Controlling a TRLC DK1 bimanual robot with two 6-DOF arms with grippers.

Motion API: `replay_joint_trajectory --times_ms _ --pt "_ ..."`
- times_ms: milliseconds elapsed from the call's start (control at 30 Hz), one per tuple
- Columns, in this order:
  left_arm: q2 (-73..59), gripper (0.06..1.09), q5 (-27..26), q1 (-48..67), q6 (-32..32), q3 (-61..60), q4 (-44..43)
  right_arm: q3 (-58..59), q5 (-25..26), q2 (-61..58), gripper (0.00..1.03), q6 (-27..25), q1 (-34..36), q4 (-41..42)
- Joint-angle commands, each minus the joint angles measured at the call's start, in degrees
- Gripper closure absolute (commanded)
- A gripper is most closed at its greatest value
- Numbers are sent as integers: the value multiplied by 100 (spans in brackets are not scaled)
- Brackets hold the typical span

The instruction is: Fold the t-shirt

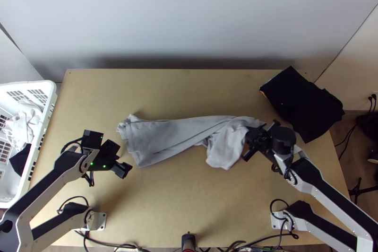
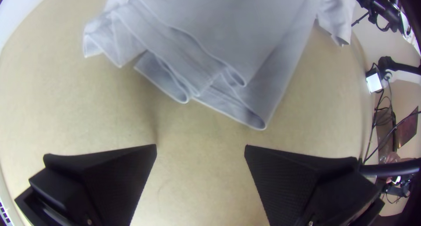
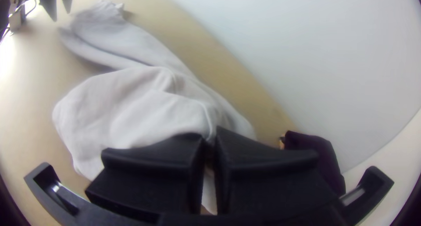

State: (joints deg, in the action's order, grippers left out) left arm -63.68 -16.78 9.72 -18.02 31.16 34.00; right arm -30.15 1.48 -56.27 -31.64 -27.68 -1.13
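Listing by clock face, twelve at the far edge of the table (image 1: 170, 204). Shirt (image 1: 182, 131): one, pale grey, laid long and narrow across the middle, running from nine o'clock toward three; loose layers at its nine o'clock end, bunched at its three o'clock end, one flap turned toward six. Handling, as judged: light, soft, limp, not fragile; apt to slide along the wood and to wrinkle, thin edges liable to slip from a shallow pinch. Best holds: the hem (image 2: 228, 109) near its corner at the eight o'clock end, several layers deep, and the opposite end, so that the length can be drawn out flat before folding. Claws: two. My left claw (image 2: 201, 145), at nine o'clock, spread wide, nothing between its fingers, just beside the hem. My right claw (image 3: 209, 140), at three o'clock, pinching a gather of the shirt's bunched end. Black cloth (image 1: 302, 103): one, at two o'clock, lying well apart. Basket (image 1: 50, 95): one, white, at nine o'clock; within, one pale heap (image 1: 23, 122), pieces uncountable, and one dark piece (image 1: 20, 160).
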Motion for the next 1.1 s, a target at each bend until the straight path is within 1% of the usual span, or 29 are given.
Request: replay_joint_trajectory --times_ms 0,133,200,267,300,333,367,400,433,467,533,633,733,767,833,900,967,1067 --pt "5 11 -10 -22 -26 -22 10 36 -86 2 100 193 755 -54" --pt "5 11 -10 -22 -26 -22 10 80 -86 -270 100 263 940 -274" --pt "5 11 -10 -14 -26 -13 10 88 -130 -306 100 263 914 -511" --pt "5 11 -10 -14 -26 -22 10 62 -323 -323 100 272 835 -810" --pt "5 11 -10 -14 -17 -22 19 71 -323 -323 100 281 773 -837" --pt "5 11 -10 -22 -17 -22 19 71 -323 -306 97 299 738 -845" --pt "5 11 -10 -22 -26 -22 19 80 -315 -279 84 307 712 -845" --pt "5 11 -10 -22 -17 -22 19 80 -306 -226 51 325 703 -845" --pt "14 11 -10 -22 -26 -22 28 71 -253 -156 14 343 703 -845" --pt "22 11 -10 -22 -26 -31 45 36 -165 -86 4 343 694 -907" --pt "66 11 -10 -22 -35 -48 54 -114 -156 64 5 343 659 -1171" --pt "84 11 -10 -22 -52 -66 54 -413 -156 275 5 334 562 -1795" --pt "84 11 -10 -22 -61 -57 54 -808 -174 134 5 351 360 -2893" --pt "84 11 -10 -22 -61 -57 37 -940 -209 72 5 457 334 -3280" --pt "84 11 -10 -22 -70 -57 19 -1045 -446 108 5 571 307 -3816" --pt "84 11 -10 -22 -70 -48 10 -1010 -499 327 5 606 131 -4053" --pt "84 11 -10 -22 -61 -57 10 -914 -499 503 6 685 -53 -4080" --pt "84 11 -10 -22 -52 -57 10 -826 -499 529 19 826 -106 -4010"
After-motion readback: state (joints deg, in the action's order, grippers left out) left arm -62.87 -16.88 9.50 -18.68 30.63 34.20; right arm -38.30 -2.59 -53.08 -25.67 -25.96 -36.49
